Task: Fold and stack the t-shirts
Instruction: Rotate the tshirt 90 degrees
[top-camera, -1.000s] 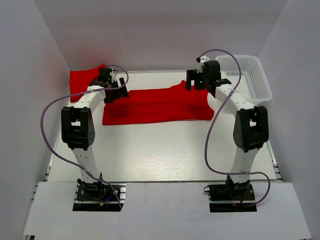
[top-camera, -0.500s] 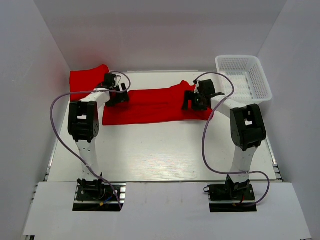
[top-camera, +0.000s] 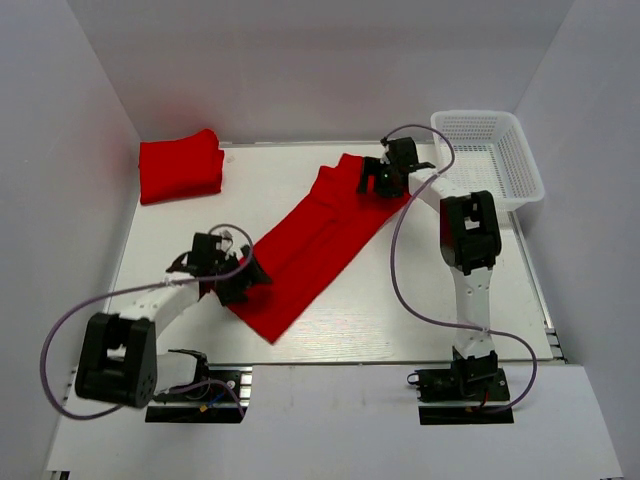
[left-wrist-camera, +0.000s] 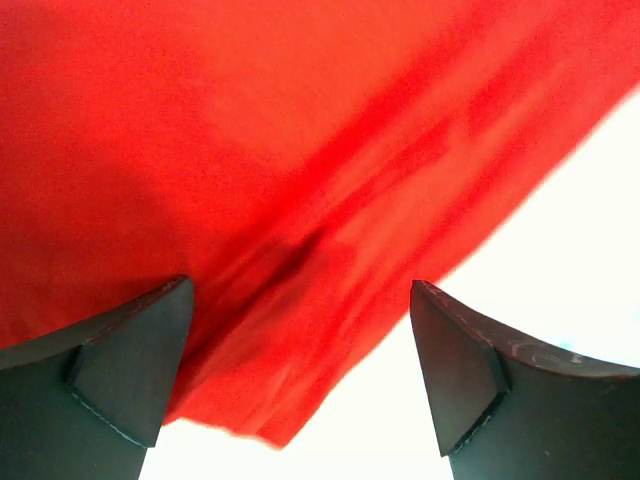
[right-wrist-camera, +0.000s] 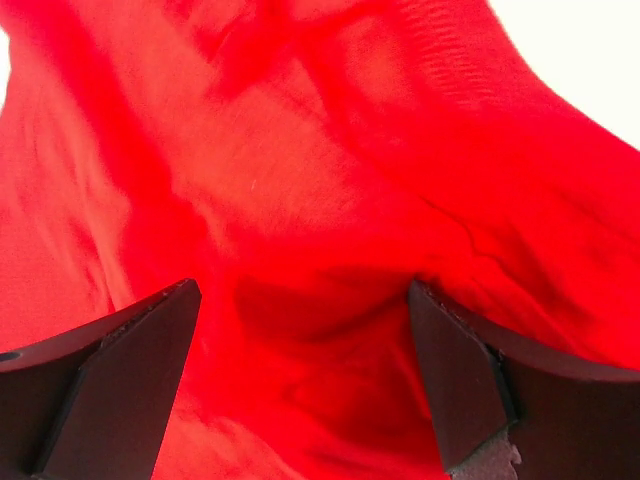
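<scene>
- Top view: the long t-shirt (top-camera: 315, 235), which a second ago lay level across the upper middle of the frame, now runs on a slant from upper centre-right down to lower left.
- Top view: the left gripper (top-camera: 235, 280) has drawn back to the shirt's lower-left end, and the right gripper (top-camera: 385, 180) has stayed at its upper end, near the basket (top-camera: 530, 185).
- Top view: the folded t-shirt (top-camera: 180, 165) stays in the upper-left corner, well apart from the long one.
- Left wrist view: the left gripper (left-wrist-camera: 300, 290) has its jaws wide, astride red cloth; the shirt's edge crosses to the lower right, with bare table (left-wrist-camera: 570, 280) beyond it.
- Right wrist view: the right gripper (right-wrist-camera: 300, 290) is also spread wide over rumpled cloth that fills nearly the whole frame.
- Judgement: the shirt has been turned, likely to line it up for the next fold. With both jaws wide, neither appears to clamp it, so a fresh grasp looks needed before folding and stacking.
</scene>
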